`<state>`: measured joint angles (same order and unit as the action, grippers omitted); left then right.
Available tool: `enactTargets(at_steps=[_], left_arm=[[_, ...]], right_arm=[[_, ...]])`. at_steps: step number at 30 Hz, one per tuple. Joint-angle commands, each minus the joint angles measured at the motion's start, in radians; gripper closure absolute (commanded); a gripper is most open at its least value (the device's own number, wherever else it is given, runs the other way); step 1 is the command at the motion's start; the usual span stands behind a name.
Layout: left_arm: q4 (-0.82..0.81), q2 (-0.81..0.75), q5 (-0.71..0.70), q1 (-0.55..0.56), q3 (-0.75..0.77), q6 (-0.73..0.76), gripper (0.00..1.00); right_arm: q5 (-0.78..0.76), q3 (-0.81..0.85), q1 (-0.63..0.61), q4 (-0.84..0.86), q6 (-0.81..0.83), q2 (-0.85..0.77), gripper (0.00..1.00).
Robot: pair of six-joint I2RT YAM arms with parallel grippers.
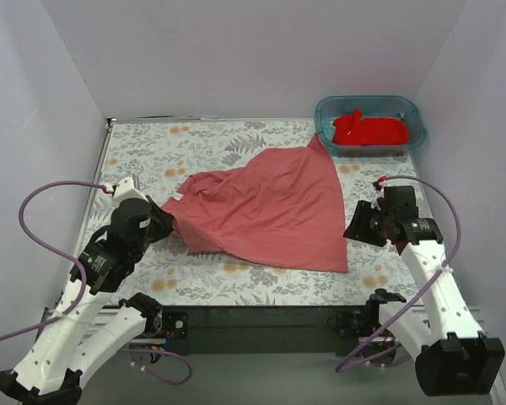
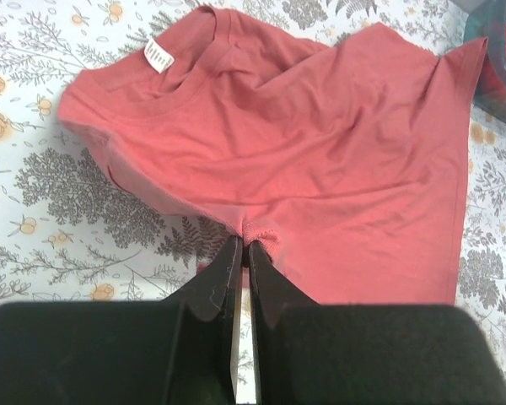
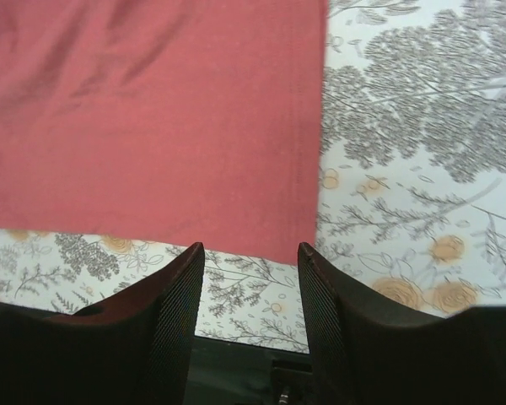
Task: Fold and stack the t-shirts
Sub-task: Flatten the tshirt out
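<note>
little was done: the salmon shirt (image 1: 270,211) lay unfolded, its edge pinched in the left gripper (image 2: 243,245), its corner just ahead of the right gripper (image 3: 251,253) with fingers spread and empty, and the red shirt (image 1: 369,129) sat in the tub (image 1: 367,99) far beyond them.

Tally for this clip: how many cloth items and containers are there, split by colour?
salmon t-shirt: 1
red t-shirt: 1
teal tub: 1
Total: 3
</note>
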<state>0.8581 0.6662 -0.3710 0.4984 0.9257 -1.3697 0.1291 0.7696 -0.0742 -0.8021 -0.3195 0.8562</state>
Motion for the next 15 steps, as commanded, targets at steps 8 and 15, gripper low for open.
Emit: enactTargets(at_steps=[8, 15], left_arm=[[0.067, 0.026, 0.11, -0.006, 0.01, -0.038, 1.0], [0.196, -0.017, 0.124, -0.008, 0.039, -0.097, 1.0]], right_arm=[[0.075, 0.103, -0.222, 0.29, 0.008, 0.363, 0.48], [0.066, 0.097, -0.26, 0.351, 0.03, 0.44, 0.48]])
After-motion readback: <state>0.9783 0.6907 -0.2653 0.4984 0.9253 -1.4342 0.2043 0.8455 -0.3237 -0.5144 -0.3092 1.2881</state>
